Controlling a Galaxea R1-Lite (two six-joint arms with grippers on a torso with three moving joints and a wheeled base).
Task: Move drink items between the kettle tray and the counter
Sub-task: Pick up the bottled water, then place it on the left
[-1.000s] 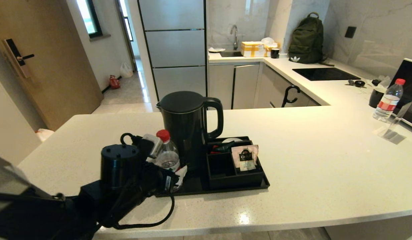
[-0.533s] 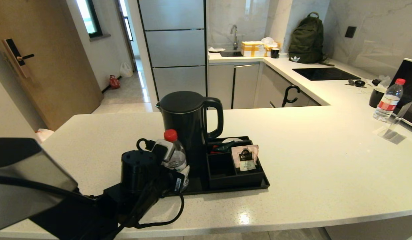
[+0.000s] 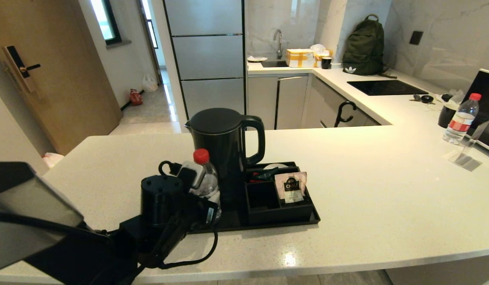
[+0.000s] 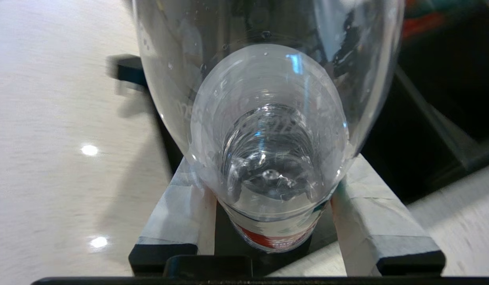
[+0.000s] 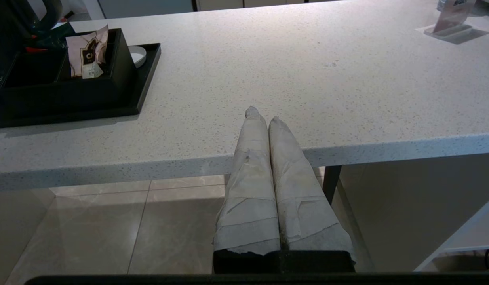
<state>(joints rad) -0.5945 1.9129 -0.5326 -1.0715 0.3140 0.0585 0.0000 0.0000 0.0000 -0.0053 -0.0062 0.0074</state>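
Observation:
My left gripper is shut on the small clear water bottle with the red cap, holding it tilted over the left end of the black kettle tray, right beside the tall black kettle. In the left wrist view the taped fingers clamp the bottle near its red-white label. The pinkish tea sachet leans in the tray's compartment box. My right gripper is shut on nothing, parked before the front edge of the white counter.
A second water bottle, a small black cup and a clear stand sit at the counter's far right. A backpack and a cooktop are on the back counter.
My left arm moved slightly to the right, closer to the kettle, and then its gripper closed on the bottle. The right gripper stayed parked.

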